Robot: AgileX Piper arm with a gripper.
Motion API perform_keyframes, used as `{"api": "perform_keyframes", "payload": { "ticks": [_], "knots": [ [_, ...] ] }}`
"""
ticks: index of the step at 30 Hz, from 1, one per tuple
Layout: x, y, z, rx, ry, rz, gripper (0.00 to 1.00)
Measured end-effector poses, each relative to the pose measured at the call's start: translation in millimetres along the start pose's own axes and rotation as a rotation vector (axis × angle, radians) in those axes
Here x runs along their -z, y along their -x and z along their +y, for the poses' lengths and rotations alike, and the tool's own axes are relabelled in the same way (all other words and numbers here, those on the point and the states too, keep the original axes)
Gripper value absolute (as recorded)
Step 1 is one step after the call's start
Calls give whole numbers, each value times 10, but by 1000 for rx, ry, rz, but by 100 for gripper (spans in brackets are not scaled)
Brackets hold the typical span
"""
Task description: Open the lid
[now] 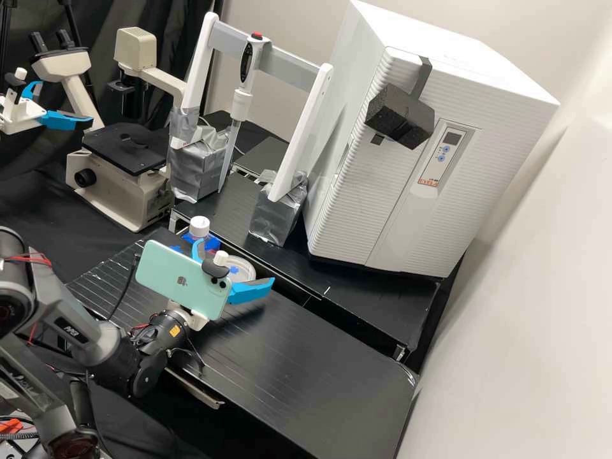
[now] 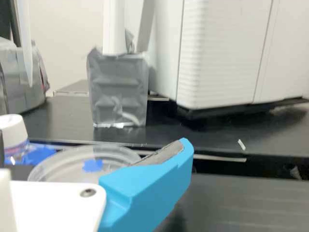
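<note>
Nearest is the arm, low left in the high view, reaching over the black bench (image 1: 299,376), mint-green phone (image 1: 169,274) mounted by its wrist. Gripper (image 1: 234,261) is spread wide — the two blue fingers stand well apart, nothing between the pads that I can make out. Just beyond it, at the bench's far side, sits the round clear dish (image 2: 63,169) with a small blue patch (image 2: 93,165) on top; one finger overlaps it in the wrist view, contact can't be told. Can't tell whether its lid is seated or loose either. Right beside the dish: an upright bottle with a white cap (image 1: 199,225) and blue around its body. Past a dark gap, a black rear shelf (image 1: 376,306) carries a small white scrap (image 2: 241,144), two silver-wrapped blocks (image 1: 274,213) under a white frame (image 1: 303,131) with a pipette (image 1: 242,105), and a big white cabinet (image 1: 357,210) — black foam block (image 1: 400,118) on its front. Microscope (image 1: 124,156) stands left of the frame.
</note>
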Motion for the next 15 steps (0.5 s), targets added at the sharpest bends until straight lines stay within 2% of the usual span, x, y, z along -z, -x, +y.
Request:
{"api": "perform_keyframes", "payload": {
  "ticks": [9, 10, 15],
  "knots": [
    [-29, -12, -19, 13, -12, -12, 100],
    [-29, -12, -19, 13, -12, -12, 0],
    [-29, -12, -19, 13, -12, -12, 0]
  ]
}}
